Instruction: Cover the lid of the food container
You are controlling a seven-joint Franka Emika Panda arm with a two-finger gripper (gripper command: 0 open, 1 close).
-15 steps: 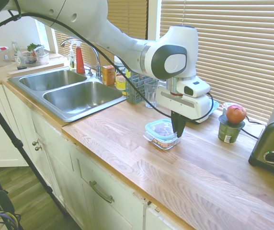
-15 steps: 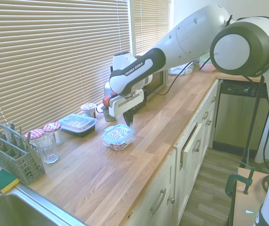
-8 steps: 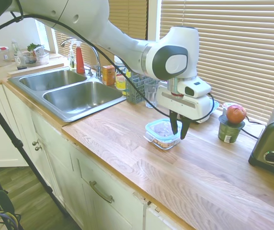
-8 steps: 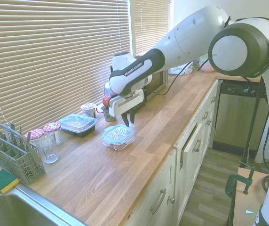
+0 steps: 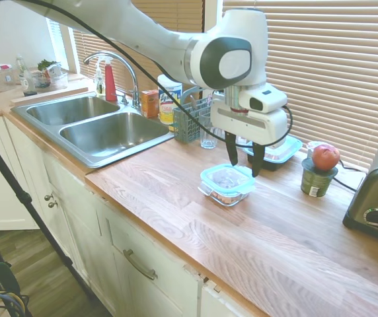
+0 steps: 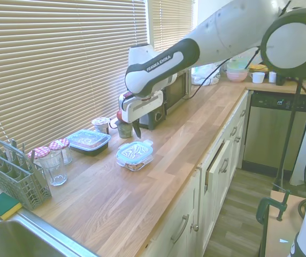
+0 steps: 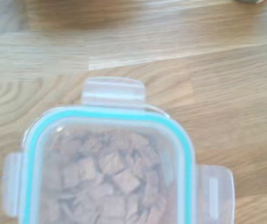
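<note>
Wooden kitchen counter beside a steel sink: the food container [image 5: 226, 191] of brown pieces sits around the middle of the counter's depth, with the lid [image 5: 227, 178] resting flat on top, snap tabs sticking outward. My gripper [image 5: 244, 168] hangs directly above the lid, fingers spread apart, holding nothing.

White arm reaches down, tool [image 5: 244, 162] fingers spread, empty.
</note>
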